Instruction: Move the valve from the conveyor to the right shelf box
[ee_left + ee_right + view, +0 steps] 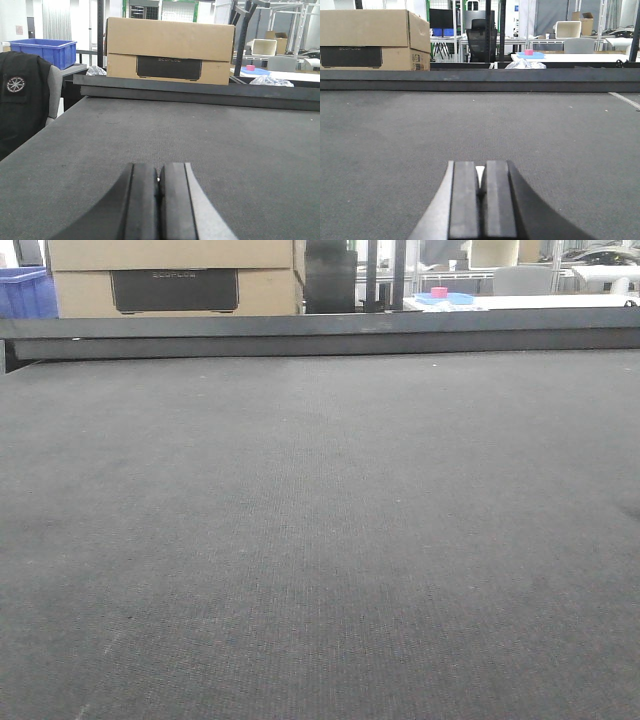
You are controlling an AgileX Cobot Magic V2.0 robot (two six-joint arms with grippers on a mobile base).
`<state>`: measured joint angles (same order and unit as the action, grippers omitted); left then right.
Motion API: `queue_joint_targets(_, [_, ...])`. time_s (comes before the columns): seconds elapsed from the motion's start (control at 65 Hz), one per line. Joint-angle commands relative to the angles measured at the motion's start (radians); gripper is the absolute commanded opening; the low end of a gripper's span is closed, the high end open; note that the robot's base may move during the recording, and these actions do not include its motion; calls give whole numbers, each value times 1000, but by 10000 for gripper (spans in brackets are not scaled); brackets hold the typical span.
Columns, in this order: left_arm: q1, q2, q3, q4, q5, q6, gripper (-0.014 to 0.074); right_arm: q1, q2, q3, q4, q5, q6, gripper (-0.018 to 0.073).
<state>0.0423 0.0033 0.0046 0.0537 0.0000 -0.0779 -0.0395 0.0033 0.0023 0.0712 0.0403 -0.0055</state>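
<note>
The conveyor (pixel 320 540) is a wide dark grey woven belt that fills the front view, closed at the back by a dark metal rail (pixel 320 335). No valve shows on it in any view, and the right shelf box is out of view. My left gripper (pixel 158 172) hangs low over the belt (pixel 200 130), its two black pads pressed together with nothing between them. My right gripper (pixel 480 170) is likewise shut and holds nothing, low over the belt (pixel 480 120). Neither arm appears in the front view.
A large cardboard box (pixel 175 278) stands behind the rail at the back left. A blue bin (pixel 42 50) and a chair with a black jacket (pixel 20 95) are beyond the belt's left edge. A white table with a pink item (pixel 528 52) lies behind the rail.
</note>
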Motion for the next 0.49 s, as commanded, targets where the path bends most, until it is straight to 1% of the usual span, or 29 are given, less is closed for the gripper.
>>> queue_joint_targets(0.0, [3,-3,-5,-1,-23,-2,-111,-6,-3,-2,-8,-25,-2,-162])
queue_joint_targets(0.477, [3,-3,-5,-1,-26,-2,-111,-6,-3,-2,-8,-25,-2,-162])
